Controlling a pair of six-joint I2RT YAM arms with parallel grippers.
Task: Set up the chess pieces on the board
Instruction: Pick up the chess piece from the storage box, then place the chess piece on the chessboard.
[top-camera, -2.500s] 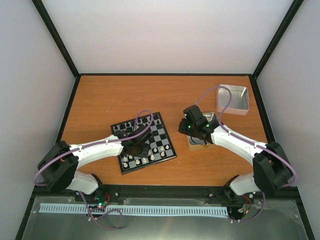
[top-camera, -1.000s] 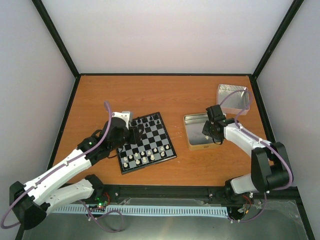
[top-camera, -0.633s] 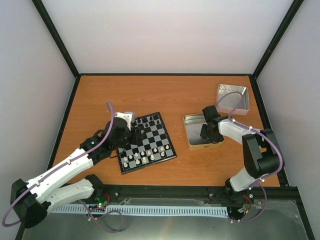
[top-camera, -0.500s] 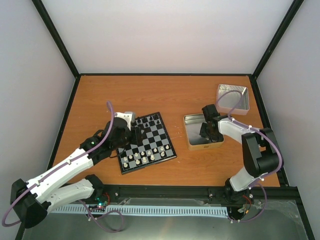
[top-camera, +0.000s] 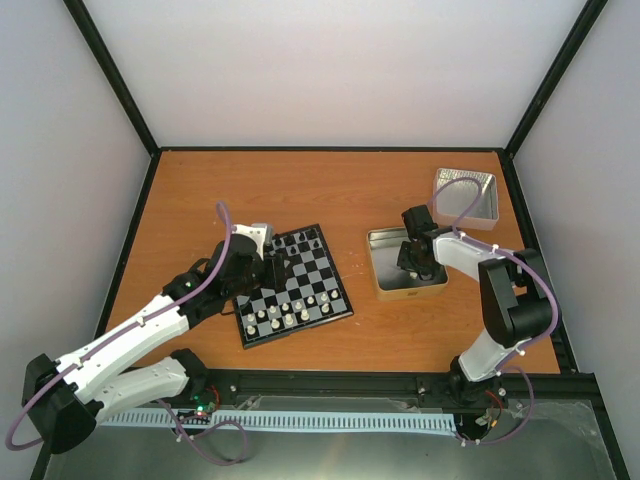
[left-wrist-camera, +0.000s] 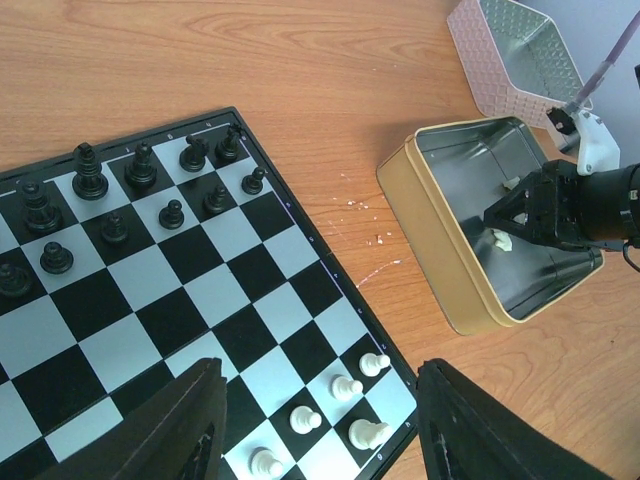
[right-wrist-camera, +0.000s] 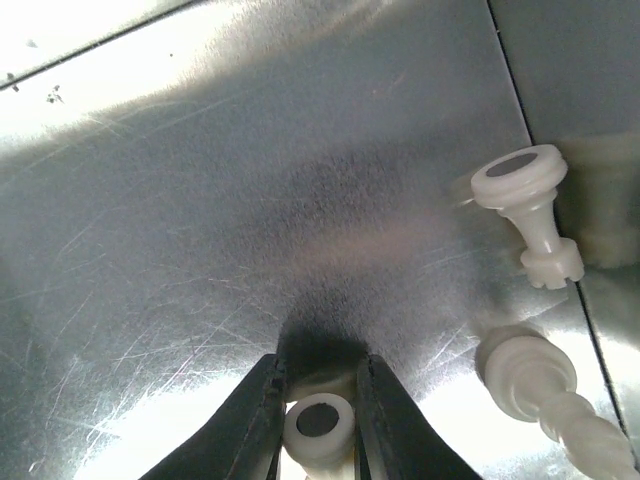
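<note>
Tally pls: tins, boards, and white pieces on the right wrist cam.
Tins: 2 (gold-sided tin, pink-sided tin)
Board: 1
White pieces in the right wrist view: 3 (gripped white piece, two loose)
Total: 6

The board (top-camera: 305, 275) lies left of a tin (top-camera: 383, 250) holding loose chess pieces (right-wrist-camera: 528, 208); a second tin (top-camera: 466, 197) sits behind, rightward.

Blk/silver checked board (left-wrist-camera: 150, 300), cream pieces (left-wrist-camera: 349, 385), gold-sided tin (left-wrist-camera: 440, 270), orange wood-grain table (left-wrist-camera: 300, 60).
</note>
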